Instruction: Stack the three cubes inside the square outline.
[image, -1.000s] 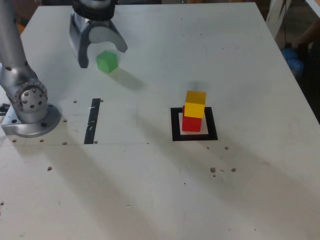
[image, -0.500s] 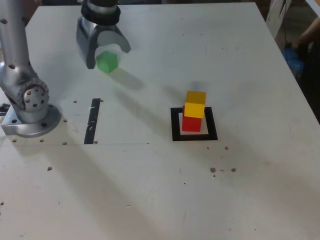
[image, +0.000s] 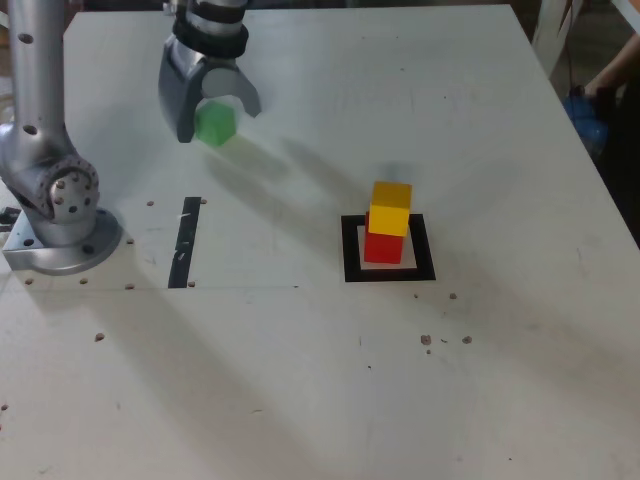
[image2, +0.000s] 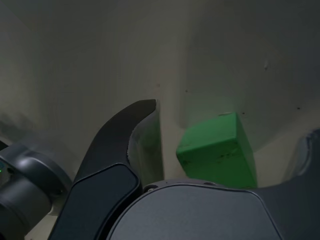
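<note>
White table (image: 300, 380), crumb-speckled, fills the frame; room clutter cut off at upper right. Grey arm base (image: 60, 230) at left edge. Gripper (image: 212, 118), upper left: jaws spread, straddling green cube (image: 214, 123), contact unclear. Square outline (image: 388, 250) right of centre holds red cube (image: 383, 243) under yellow cube (image: 391, 207). Black tape strip (image: 186, 241) beside base.

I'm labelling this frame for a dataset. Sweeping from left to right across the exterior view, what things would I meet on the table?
Arm base → black tape strip → green cube, between the fingers of the gripper → square outline holding the red cube with the yellow cube on top.
</note>
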